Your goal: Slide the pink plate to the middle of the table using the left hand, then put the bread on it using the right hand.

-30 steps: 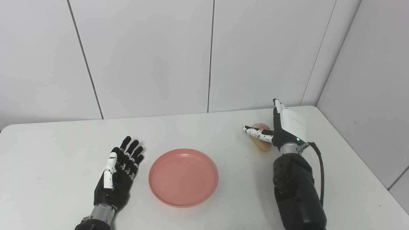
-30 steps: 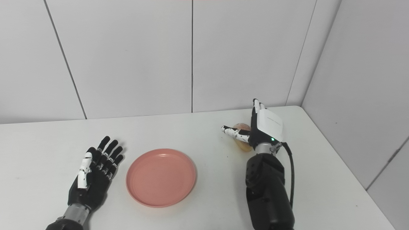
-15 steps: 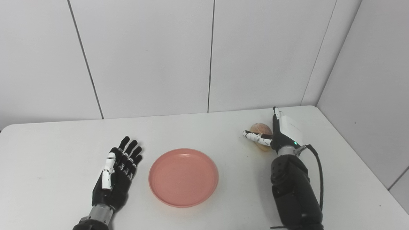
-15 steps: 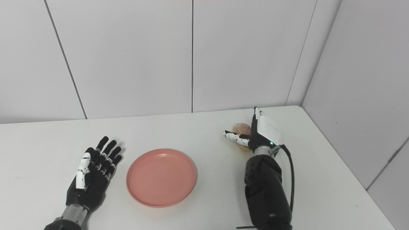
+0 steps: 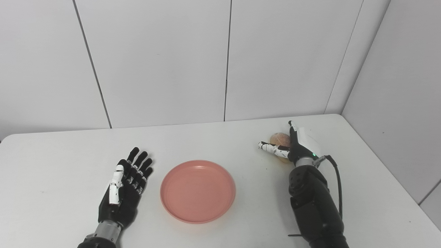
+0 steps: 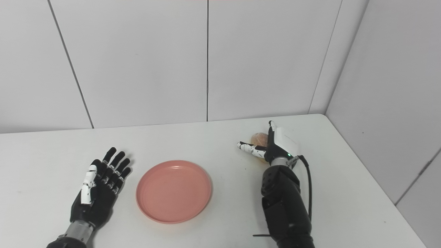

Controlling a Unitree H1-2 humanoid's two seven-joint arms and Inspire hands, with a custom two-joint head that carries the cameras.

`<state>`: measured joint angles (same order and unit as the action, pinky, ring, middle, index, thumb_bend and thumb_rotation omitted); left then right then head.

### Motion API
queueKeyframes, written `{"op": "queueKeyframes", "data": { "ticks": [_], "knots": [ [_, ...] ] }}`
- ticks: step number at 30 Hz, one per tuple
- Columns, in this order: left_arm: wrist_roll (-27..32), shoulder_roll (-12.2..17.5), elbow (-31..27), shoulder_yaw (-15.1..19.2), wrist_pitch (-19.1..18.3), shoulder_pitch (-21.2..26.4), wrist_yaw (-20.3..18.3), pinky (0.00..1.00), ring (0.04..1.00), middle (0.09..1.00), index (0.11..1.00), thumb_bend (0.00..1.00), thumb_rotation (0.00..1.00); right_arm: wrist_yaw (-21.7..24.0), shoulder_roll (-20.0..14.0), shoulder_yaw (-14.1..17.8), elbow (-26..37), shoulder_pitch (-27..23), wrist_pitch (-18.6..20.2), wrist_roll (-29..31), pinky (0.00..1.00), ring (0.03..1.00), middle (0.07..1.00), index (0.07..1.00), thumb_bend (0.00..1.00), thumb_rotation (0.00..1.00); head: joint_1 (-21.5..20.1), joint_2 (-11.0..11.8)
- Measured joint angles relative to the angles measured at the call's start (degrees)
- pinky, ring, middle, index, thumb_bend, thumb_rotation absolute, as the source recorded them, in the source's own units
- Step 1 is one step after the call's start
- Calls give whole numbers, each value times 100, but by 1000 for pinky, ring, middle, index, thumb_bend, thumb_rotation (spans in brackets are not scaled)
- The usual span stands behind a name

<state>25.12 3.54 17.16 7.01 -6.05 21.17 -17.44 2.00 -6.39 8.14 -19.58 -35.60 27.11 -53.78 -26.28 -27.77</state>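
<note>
The white counter (image 5: 220,144) carries a pink plate (image 5: 197,191) near the middle of its front edge. The left hand (image 5: 125,187) lies flat beside the plate's left rim, spread and empty. Toward the back right corner, the right hand (image 5: 293,146) stands spread around the bread (image 5: 279,140), apparently not yet clasping it.
</note>
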Motion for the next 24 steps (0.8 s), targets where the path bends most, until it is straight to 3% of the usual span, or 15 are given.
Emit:
{"op": "queueKeyframes", "data": {
  "ticks": [5, 7, 13, 17, 24],
  "knots": [
    [1, 0, 0, 8, -2, 0, -1, 1000, 960, 962, 957, 315, 1000, -25, -7, -30, -163, -125, 0, 1, 695, 795, 806, 847, 899, 624, -35, -35],
    [2, 0, 0, 7, -2, 1, -6, 999, 960, 962, 958, 313, 1000, -47, -9, -25, -197, -145, 0, 1, 607, 734, 764, 807, 901, 601, -26, -44],
    [2, 5, 0, 9, -4, 1, -11, 1000, 960, 963, 960, 318, 1000, -138, -34, 43, -378, -241, 0, -47, 691, 807, 828, 853, 900, 532, -35, -62],
    [42, 5, -19, 17, -33, -2, -11, 999, 958, 960, 955, 317, 1000, -146, -60, 71, -451, -297, 0, -141, 574, 742, 798, 840, 879, 456, -18, -79],
    [51, 5, -47, 16, -48, -13, -11, 1000, 965, 966, 962, 314, 1000, 229, -57, 317, -649, -480, 1, -996, 555, 728, 782, 830, 838, 326, -9, -97]
  ]
}}
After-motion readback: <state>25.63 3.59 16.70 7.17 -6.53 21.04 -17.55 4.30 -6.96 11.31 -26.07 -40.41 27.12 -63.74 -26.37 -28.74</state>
